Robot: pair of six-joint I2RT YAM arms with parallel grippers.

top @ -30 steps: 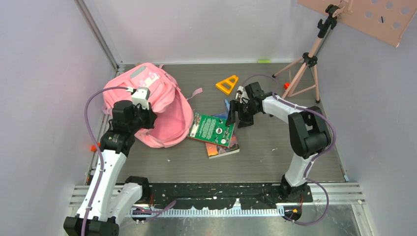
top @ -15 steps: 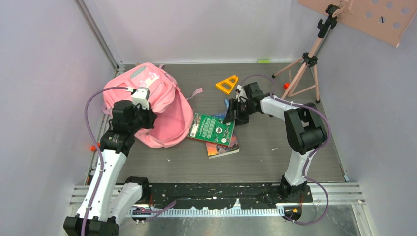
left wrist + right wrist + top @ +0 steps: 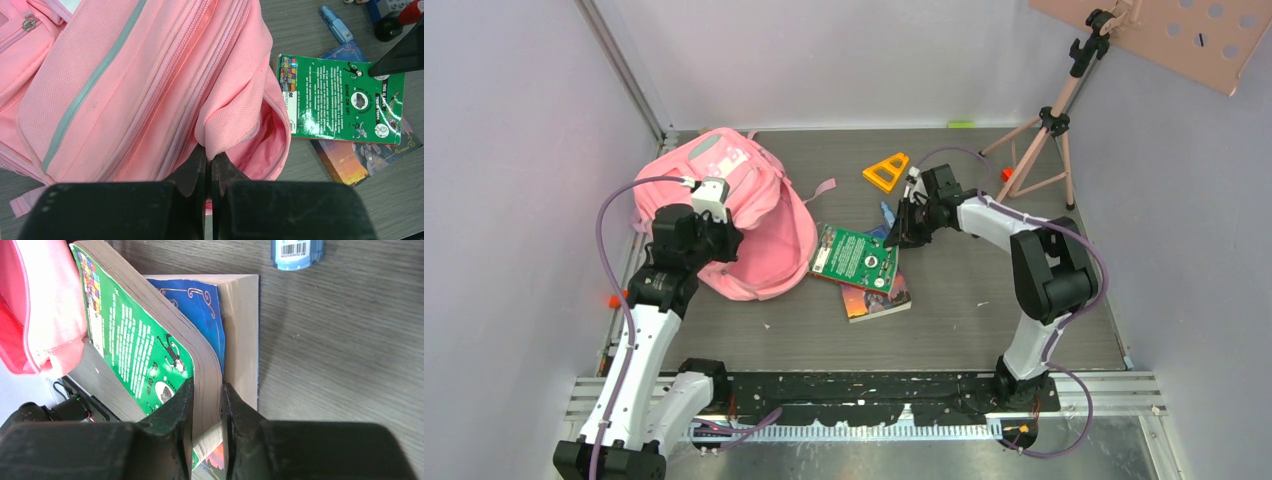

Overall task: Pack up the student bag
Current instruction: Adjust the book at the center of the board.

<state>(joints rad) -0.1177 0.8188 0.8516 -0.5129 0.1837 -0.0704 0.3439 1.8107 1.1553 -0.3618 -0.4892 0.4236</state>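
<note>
Pinching green book (image 3: 135, 350) (cover text "COME ON UP"): right tool (image 3: 206, 390).

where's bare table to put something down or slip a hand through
Free: the near strip of table in front of the green book, and the patch between that book and the right arm. Crowded: the middle, where pink backpack, book and orange triangle sit close.

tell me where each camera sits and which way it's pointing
Top external: above and behind the bases, looking down on the table; left arm and right arm show.
Left wrist: on the left arm, looking down past the left gripper pinching the student bag.
Right wrist: looking along the right gripper clamped on the green book.
Shared: all three show book and bag.
</note>
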